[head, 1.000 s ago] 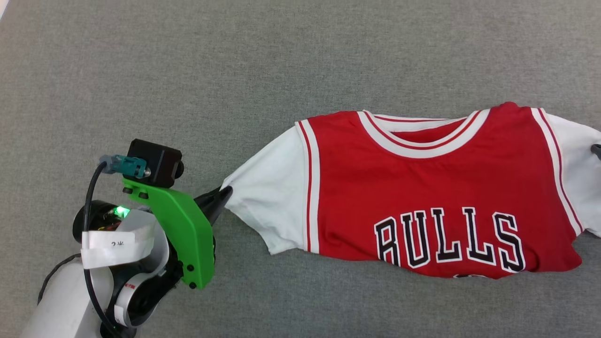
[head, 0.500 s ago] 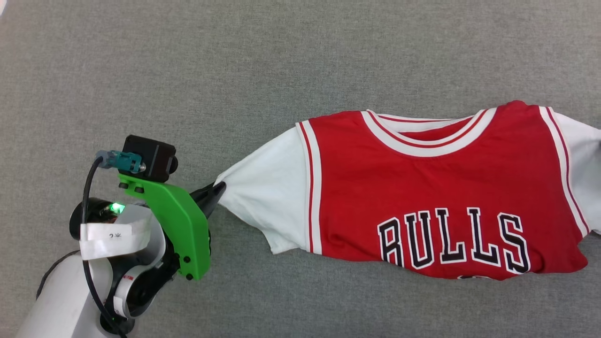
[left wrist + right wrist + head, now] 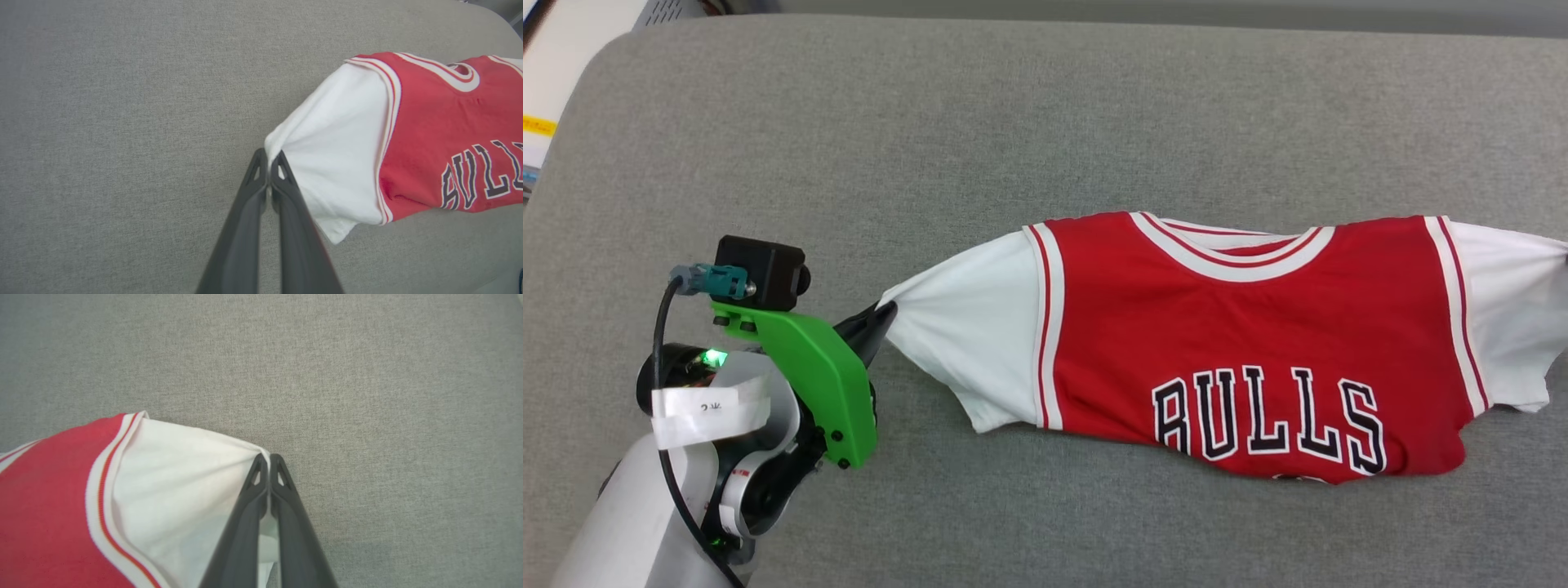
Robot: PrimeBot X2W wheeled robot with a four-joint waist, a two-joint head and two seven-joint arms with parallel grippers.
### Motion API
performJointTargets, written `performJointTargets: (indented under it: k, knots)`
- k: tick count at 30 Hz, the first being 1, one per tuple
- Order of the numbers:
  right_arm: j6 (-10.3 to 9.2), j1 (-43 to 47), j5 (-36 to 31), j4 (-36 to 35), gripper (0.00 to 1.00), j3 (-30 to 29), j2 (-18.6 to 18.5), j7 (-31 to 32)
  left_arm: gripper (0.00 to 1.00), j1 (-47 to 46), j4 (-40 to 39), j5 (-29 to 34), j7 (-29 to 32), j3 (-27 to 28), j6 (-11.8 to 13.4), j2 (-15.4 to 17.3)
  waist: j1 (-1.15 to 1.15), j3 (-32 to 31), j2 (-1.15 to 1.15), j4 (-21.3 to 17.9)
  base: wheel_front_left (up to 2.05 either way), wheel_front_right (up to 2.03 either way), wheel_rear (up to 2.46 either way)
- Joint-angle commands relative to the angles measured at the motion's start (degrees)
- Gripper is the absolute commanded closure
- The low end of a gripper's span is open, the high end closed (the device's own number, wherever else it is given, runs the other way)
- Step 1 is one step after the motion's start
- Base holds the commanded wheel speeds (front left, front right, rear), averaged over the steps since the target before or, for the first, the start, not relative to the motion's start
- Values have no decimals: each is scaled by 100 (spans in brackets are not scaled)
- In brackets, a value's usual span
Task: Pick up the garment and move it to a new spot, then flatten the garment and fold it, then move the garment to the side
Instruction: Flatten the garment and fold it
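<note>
One grey fabric surface [image 3: 1045,122] is being shown behind everything in all three views. In the head view its rounded upper-left corner is also being shown, with pale clutter beyond it that is too cropped to be identified.

One garment [image 3: 1241,343], red with two white sleeves, is being held stretched across the centre and right of the head view, collar towards the top. How far it is being lifted off the surface cannot be told. The last four letters of the BULLS lettering [image 3: 1262,416] are being shown whole in the head view, while in the left wrist view the word is being cropped by the right edge. Below it, a dark sliver at the hem is too small to be read.

The right-hand sleeve [image 3: 1511,310] is being cut off by the frame's right edge in the head view. In the right wrist view its tip is being pinched by the right gripper [image 3: 268,457], whose two fingers are closed on white cloth.

The left-hand sleeve [image 3: 968,327] is being pinched at its tip by the left gripper [image 3: 882,314], at the middle left. In the left wrist view that gripper's two fingers [image 3: 253,192] are being shown pressed together on the cloth.

On that arm, one green bracket [image 3: 817,376], one black camera [image 3: 760,273] and one white label [image 3: 707,408] with illegible marks are being shown.
</note>
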Motion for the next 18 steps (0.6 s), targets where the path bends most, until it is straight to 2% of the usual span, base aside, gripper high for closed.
performJointTargets:
  k: [1,9,18]
  knots:
    - [1,56,86,-66,100,-10,-66,-86,100,-119,36,50,-85,64,-29,7,0,-362,0,-99,0,0,0]
    - [1,42,423,-598,100,-11,-322,-324,100,-259,89,108,-559,274,-27,-42,0,-930,0,-194,0,0,0]
    - [1,-65,676,-1331,100,-22,-477,-518,100,-596,-133,266,-1060,613,103,-42,0,-1338,0,-268,0,0,0]
